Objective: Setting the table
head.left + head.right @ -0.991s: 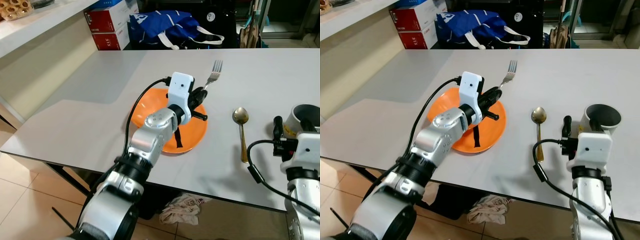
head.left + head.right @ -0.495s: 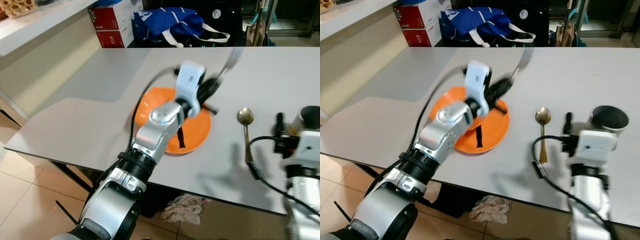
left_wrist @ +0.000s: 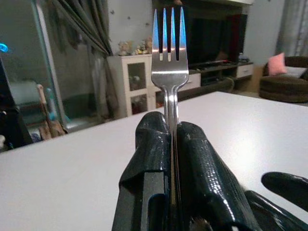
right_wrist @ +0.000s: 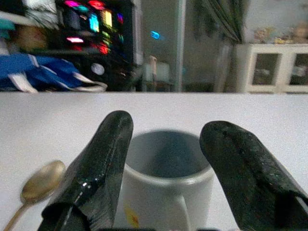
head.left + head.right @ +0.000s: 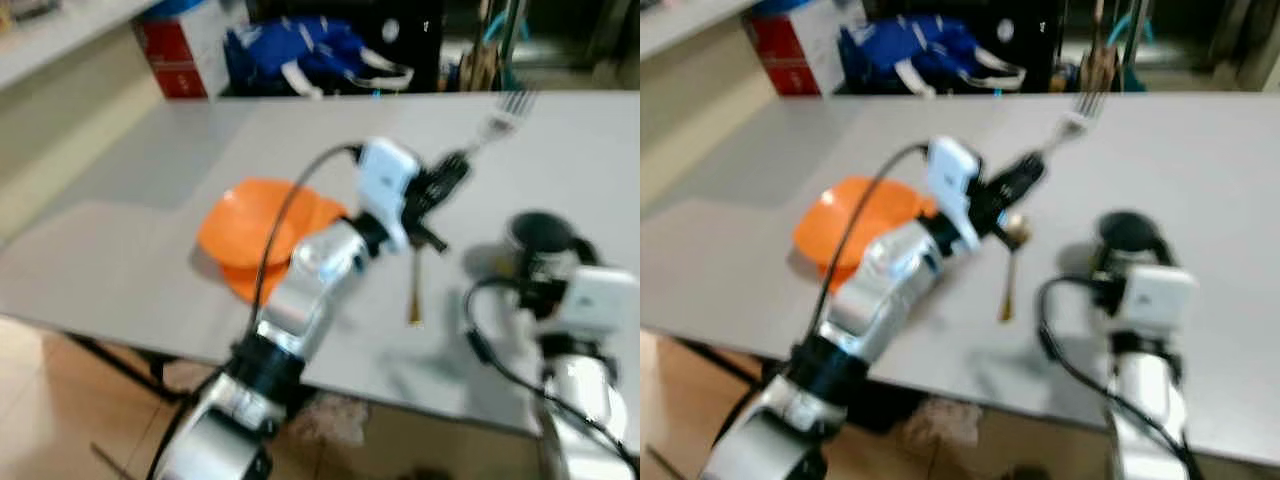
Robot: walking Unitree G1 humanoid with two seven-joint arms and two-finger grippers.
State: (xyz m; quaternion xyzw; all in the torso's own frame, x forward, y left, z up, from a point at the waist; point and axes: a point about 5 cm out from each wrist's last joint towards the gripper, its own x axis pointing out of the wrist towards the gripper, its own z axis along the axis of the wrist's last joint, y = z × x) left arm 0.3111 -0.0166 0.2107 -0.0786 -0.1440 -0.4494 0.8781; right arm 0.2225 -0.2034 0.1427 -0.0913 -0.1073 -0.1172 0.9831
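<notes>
You had the orange plate (image 5: 250, 232) and gold spoon (image 5: 414, 292) already laid on the table (image 5: 150, 170), but the fork (image 3: 170, 72), clamped nearly level in your left gripper (image 3: 172, 144), was unplaced, and your right gripper (image 4: 163, 168), fingers apart, merely straddled the mug (image 4: 166, 180).

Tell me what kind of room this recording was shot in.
Most likely a home dining and living area: a grey table set with an orange plate, a cabinet and a sofa behind it. The left gripper holds a fork.
</notes>
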